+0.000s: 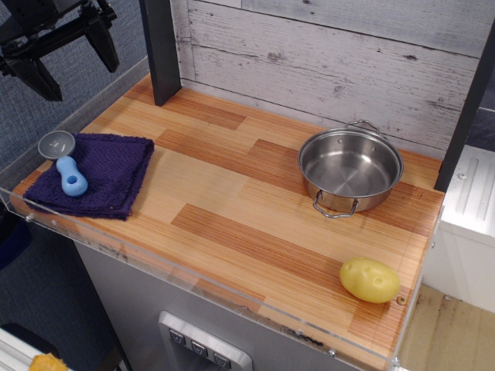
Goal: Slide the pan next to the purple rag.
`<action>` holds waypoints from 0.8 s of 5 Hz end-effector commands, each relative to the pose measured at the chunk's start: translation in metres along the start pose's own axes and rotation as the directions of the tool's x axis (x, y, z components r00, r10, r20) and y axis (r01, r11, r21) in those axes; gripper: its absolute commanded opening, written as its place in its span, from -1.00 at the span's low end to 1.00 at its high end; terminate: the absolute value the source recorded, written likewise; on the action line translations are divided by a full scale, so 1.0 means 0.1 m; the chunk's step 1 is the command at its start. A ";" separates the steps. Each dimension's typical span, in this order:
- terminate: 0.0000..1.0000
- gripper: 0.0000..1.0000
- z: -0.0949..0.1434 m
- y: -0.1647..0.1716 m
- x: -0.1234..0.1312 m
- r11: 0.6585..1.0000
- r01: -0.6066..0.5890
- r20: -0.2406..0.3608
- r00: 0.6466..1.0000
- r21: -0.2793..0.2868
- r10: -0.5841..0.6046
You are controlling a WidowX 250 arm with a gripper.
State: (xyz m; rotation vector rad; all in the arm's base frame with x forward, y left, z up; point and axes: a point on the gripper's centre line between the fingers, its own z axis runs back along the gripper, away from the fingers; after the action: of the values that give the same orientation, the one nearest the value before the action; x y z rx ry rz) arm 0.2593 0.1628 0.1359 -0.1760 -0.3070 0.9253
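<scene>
Pan (350,168) sits at the worktop's (232,201) far right, well apart from the rag (104,174); my gripper (69,58) hangs above the left, jaws apart.

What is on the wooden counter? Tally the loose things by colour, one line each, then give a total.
Silver: 1, the pan
Purple: 1, the purple rag
Grey and blue: 1, the scoop lying on the rag's left part
Yellow: 1, the potato
Total: 4
</scene>
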 end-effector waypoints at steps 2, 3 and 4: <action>-1.00 1.00 0.03 -0.12 -0.03 0.999 0.036 0.010 0.999 -0.016 -0.036; -1.00 1.00 0.01 -0.33 -0.15 0.997 0.060 -0.005 0.998 -0.041 -0.061; -1.00 1.00 -0.04 -0.54 -0.32 0.993 0.107 -0.010 0.994 -0.056 -0.108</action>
State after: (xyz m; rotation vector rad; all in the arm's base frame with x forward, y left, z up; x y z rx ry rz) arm 0.2839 0.1013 0.1263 -0.2192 -0.2753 0.8036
